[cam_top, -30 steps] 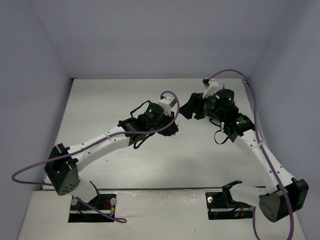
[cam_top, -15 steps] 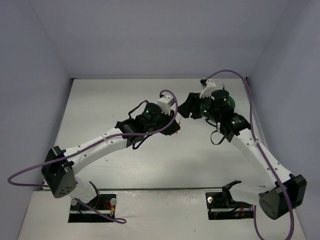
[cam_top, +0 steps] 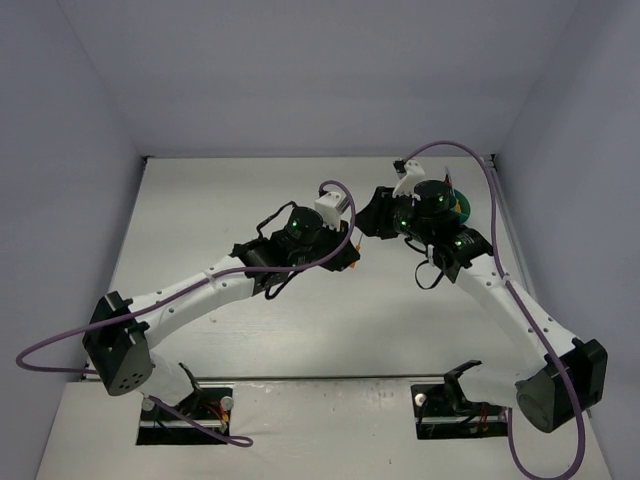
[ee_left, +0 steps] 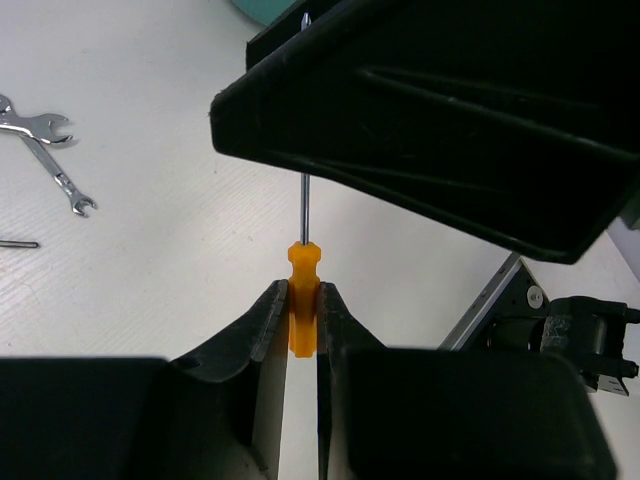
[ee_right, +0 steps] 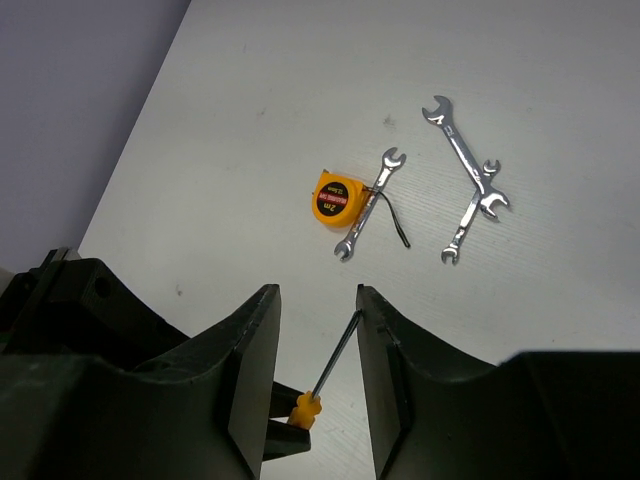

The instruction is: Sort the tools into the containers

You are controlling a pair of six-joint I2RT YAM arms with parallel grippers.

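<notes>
**Right arm has swung its wrist over the last second, baring the teal cup**

Over the middle of the worktop, the left gripper is clamped tight on the orange-handled screwdriver. It holds the tool by the handle, and the steel shaft reaches out between the fingers of the right gripper. That gripper's jaws stand apart on either side of the shaft and grip nothing; the tip lies just beside one finger. On the worktop beneath, the tape measure touches one silver wrench. Two crossed wrenches lie near. Only a sliver of the cup shows behind the right wrist, near the worktop's far right corner.
</notes>
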